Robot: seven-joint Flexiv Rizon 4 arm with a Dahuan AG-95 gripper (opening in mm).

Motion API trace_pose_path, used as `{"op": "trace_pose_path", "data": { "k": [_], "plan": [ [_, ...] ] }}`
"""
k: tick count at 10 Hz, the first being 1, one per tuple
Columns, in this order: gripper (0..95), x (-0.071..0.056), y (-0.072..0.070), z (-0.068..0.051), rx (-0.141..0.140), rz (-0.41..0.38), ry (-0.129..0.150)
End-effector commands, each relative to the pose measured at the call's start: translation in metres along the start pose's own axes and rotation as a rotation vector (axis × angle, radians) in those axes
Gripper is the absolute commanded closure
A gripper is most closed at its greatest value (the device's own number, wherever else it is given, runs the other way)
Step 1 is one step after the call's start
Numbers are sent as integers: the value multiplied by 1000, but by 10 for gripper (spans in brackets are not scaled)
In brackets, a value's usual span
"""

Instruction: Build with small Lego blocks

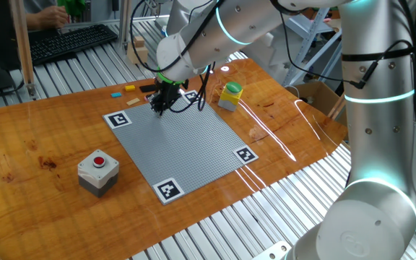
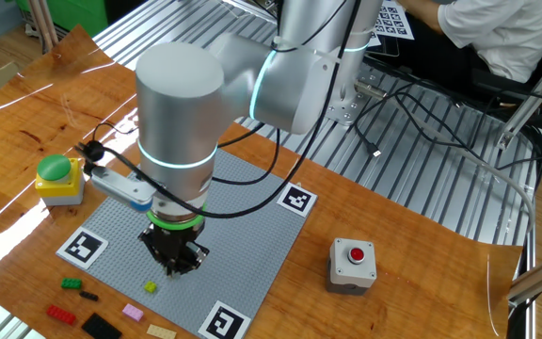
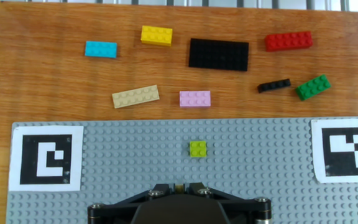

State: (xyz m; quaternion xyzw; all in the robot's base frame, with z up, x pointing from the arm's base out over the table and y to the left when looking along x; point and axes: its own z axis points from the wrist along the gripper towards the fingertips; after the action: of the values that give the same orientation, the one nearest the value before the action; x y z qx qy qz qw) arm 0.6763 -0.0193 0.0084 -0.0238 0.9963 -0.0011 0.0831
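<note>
Wooden table — grey plate bears yellow-green brick; claw closed, empty.

No words, brand names or numbers can be read anywhere. The only signs are black-and-white square fiducial markers, including those at the corners of the grey studded plate. In the hand view one marker sits at nine o'clock of the plate and another marker at three o'clock. In one fixed view four show: at the left corner, the near corner, the right corner and, partly hidden by cables, the far corner. A sheet of similar markers lies at twelve o'clock of the other fixed view, too small to make out.
</note>
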Motion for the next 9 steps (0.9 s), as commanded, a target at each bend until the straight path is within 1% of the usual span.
{"op": "trace_pose_path", "data": {
  "k": [1,2,3,4,5,6,7,8,9],
  "plan": [
    [950,3,1,13,1,0,-19],
    [950,3,1,13,2,1,-23],
    [950,3,1,13,3,8,-36],
    [950,3,1,13,11,19,-38],
    [760,3,1,13,32,25,-39],
    [570,3,1,13,60,35,-39],
    [380,3,1,14,74,44,-36],
    [380,3,1,13,71,58,-28],
    [380,3,1,13,65,65,-30]
  ]
}}
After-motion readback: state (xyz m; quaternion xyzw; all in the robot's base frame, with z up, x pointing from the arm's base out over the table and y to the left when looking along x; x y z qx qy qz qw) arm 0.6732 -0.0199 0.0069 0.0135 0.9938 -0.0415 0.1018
